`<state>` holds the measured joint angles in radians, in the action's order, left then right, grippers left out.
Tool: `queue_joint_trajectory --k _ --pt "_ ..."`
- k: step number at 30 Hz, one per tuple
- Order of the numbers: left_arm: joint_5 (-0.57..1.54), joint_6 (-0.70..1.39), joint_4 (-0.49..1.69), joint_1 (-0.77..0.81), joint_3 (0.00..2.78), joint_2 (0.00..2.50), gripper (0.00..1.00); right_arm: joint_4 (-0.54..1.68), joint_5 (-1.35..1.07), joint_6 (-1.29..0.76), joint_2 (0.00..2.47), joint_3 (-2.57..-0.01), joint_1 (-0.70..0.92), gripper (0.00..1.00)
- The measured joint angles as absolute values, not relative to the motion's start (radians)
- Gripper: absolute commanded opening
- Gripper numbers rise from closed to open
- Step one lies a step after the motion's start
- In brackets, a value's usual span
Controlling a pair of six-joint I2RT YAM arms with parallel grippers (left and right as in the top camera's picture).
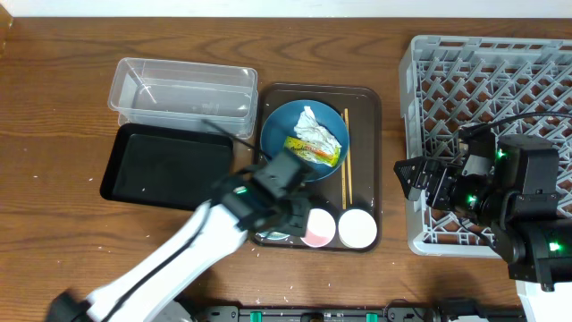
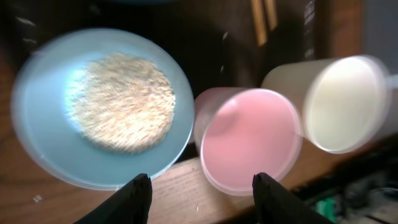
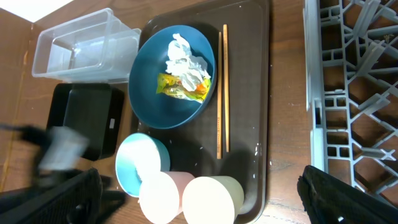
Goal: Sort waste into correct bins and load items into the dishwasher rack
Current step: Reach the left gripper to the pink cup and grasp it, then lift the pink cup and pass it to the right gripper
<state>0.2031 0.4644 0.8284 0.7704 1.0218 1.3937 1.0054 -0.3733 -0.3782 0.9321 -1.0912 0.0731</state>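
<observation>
On the brown serving tray (image 1: 366, 134) a blue plate (image 1: 279, 134) holds a crumpled white tissue (image 1: 313, 125) and a yellow-green wrapper (image 1: 308, 152). Chopsticks (image 1: 345, 156) lie to its right. A pink cup (image 1: 315, 230) and a white cup (image 1: 357, 228) stand at the tray's front. My left gripper (image 1: 284, 215) is open above the light blue bowl (image 2: 37, 112) of rice (image 2: 121, 102) and the pink cup (image 2: 249, 140), mostly hiding the bowl overhead. My right gripper (image 1: 416, 179) is open and empty by the grey rack (image 1: 492, 89).
The clear tub (image 1: 183, 89) and the black tray (image 1: 165, 165) sit left of the serving tray. The right wrist view shows the tub (image 3: 84, 50), the black tray (image 3: 87, 121), the plate (image 3: 152, 106), the bowl (image 3: 140, 165) and the rack (image 3: 354, 81).
</observation>
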Motion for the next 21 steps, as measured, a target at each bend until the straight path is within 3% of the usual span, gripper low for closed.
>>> queue_joint_trajectory --k 4,7,8,9,21 --pt "0.196 0.468 0.773 0.796 1.021 1.525 0.43 1.006 -0.373 -0.378 0.932 -1.091 0.073 0.99" --pt "0.192 0.468 0.759 0.802 1.021 1.586 0.21 1.006 -0.373 -0.378 0.932 -1.091 0.073 0.99" --pt "0.188 0.474 0.758 0.802 1.021 1.594 0.19 1.006 -0.373 -0.378 0.932 -1.091 0.073 0.99" --pt "0.185 0.471 0.758 0.802 1.021 1.6 0.09 1.006 -0.373 -0.378 0.932 -1.091 0.073 0.99" --pt "0.18 0.475 0.791 0.802 1.021 1.515 0.06 1.008 -0.373 -0.378 0.932 -1.091 0.073 0.99"
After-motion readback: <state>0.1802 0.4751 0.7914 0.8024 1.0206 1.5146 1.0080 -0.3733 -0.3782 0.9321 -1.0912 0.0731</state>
